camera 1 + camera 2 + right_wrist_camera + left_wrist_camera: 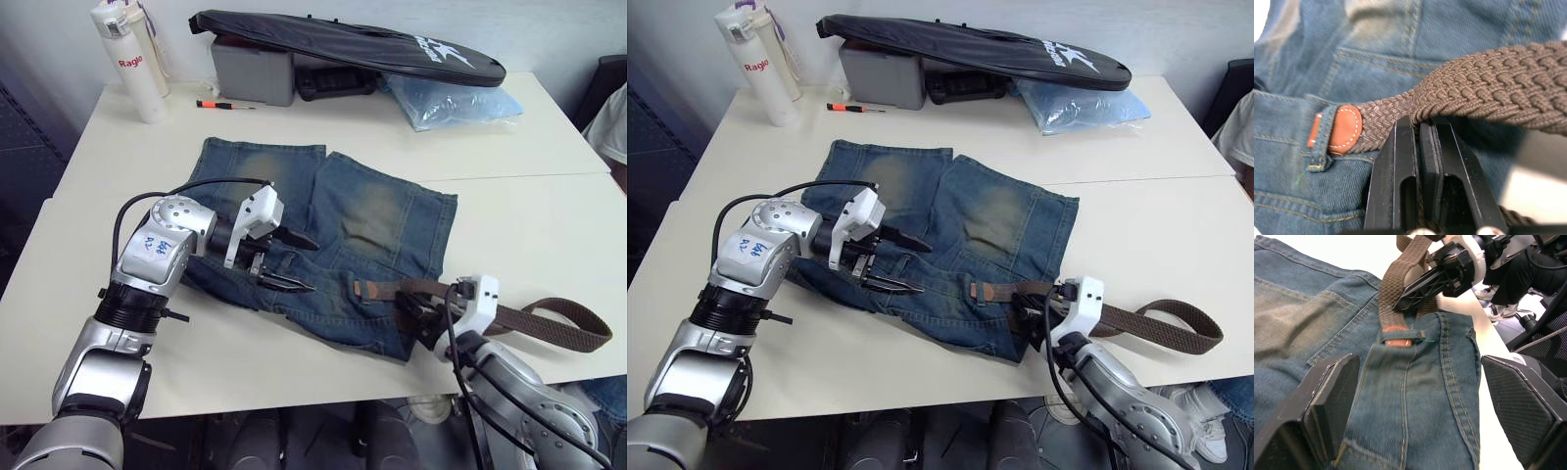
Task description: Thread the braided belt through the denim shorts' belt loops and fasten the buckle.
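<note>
belt (pixel 1488 88) pinched in shut right claw (pixel 1418 122), tip under loop (pixel 1320 142); left claw (pixel 294 262) open over shorts (pixel 372 215).

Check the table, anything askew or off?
Nothing damaged or spilled. The belt trails off the shorts in a loop near the table edge; its tan tip is just entering a belt loop. The right gripper is shut on the belt, the left gripper open over the waistband.
</note>
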`<state>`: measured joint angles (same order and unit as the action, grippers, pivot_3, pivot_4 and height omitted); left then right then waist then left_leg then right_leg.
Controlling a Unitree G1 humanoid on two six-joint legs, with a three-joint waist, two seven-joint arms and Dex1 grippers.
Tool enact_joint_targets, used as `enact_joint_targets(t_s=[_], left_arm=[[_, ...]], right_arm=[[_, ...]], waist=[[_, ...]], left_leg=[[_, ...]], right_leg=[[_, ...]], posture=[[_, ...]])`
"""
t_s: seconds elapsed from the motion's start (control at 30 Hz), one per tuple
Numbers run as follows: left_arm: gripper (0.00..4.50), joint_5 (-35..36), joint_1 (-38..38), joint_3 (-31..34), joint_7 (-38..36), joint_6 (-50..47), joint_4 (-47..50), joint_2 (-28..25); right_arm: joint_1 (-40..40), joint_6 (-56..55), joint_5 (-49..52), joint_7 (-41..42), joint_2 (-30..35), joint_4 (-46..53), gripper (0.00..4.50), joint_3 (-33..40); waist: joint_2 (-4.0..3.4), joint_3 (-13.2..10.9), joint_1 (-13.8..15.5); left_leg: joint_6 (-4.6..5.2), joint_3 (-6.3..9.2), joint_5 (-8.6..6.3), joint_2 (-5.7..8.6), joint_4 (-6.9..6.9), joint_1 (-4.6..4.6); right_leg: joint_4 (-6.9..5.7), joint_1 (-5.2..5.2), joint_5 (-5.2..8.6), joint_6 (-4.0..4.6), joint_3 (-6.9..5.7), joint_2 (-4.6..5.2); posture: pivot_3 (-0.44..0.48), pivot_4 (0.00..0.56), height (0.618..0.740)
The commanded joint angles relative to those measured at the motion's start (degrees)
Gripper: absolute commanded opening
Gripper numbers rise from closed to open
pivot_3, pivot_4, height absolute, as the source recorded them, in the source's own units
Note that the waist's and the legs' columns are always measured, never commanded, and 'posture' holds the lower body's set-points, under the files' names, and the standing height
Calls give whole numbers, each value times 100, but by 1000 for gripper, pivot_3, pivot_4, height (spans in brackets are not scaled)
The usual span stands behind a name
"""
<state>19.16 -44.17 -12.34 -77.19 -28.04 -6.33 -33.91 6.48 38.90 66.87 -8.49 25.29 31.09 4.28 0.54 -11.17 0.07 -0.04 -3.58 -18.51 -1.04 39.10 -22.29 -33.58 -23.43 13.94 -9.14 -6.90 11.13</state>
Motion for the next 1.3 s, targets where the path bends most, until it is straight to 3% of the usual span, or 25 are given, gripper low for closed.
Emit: enact_joint_targets(t_s=[0.03, 0.2, 0.4, 0.5, 0.57, 0.77, 0.97, 1.3], left_arm=[[4394, 47, -16, 45, 15, -5, 222, -27], [4394, 44, -8, 59, 51, -21, 243, -25], [4394, 56, 11, 60, 71, -40, 271, -23], [4394, 59, 6, 55, 84, -44, 268, -11], [4394, 59, 4, 51, 92, -38, 263, -4], [4394, 52, 7, 54, 122, -38, 270, 5], [4394, 73, 48, 53, 151, -69, 322, -1], [4394, 69, 85, 40, 149, -54, 326, 14]], right_arm=[[9, 102, 72, 418, 3, 135, 0, 17], [353, 371, 291, 888, 332, 264, 0, 306], [400, 292, 936, 1346, 259, 248, 0, 712], [406, 320, 1201, 1586, 139, 275, 0, 635], [402, 569, 718, 1664, 336, 225, 0, 263], [91, 707, -15, 1595, 455, -51, 0, -33], [-120, 777, 195, 1450, 127, 4, 0, 27], [-28, 948, 209, 1187, 154, 373, 0, 199]], waist=[[0, 0, -11], [0, 0, 0], [0, 0, 11], [0, 0, 8], [0, 0, 9], [0, 0, 1], [2, 1, 2], [2, 1, 1]], left_leg=[[0, -4, 0, 0, 0, -1], [1, -7, -1, 0, 0, 0], [2, -8, -1, 0, 0, 0], [2, -8, -1, -1, 0, 1], [2, -8, -1, 0, 0, 0], [2, -10, -1, 0, 0, 1], [1, -10, -1, -1, 0, 2], [1, -11, -1, 0, 0, 1]], right_leg=[[0, -2, 0, 0, 3, 0], [0, -3, 0, 0, 5, 0], [0, -3, 0, 0, 7, 0], [0, -3, 0, 0, 7, -1], [1, -3, 0, 0, 7, -1], [0, -4, 0, 0, 9, 0], [-2, -3, 0, -1, 8, -1], [-2, -5, 0, -1, 10, -1]], posture=[[0, 150, 740], [0, 150, 740], [0, 150, 740], [0, 150, 740], [0, 150, 740], [0, 150, 740], [0, 150, 740], [0, 150, 740]])
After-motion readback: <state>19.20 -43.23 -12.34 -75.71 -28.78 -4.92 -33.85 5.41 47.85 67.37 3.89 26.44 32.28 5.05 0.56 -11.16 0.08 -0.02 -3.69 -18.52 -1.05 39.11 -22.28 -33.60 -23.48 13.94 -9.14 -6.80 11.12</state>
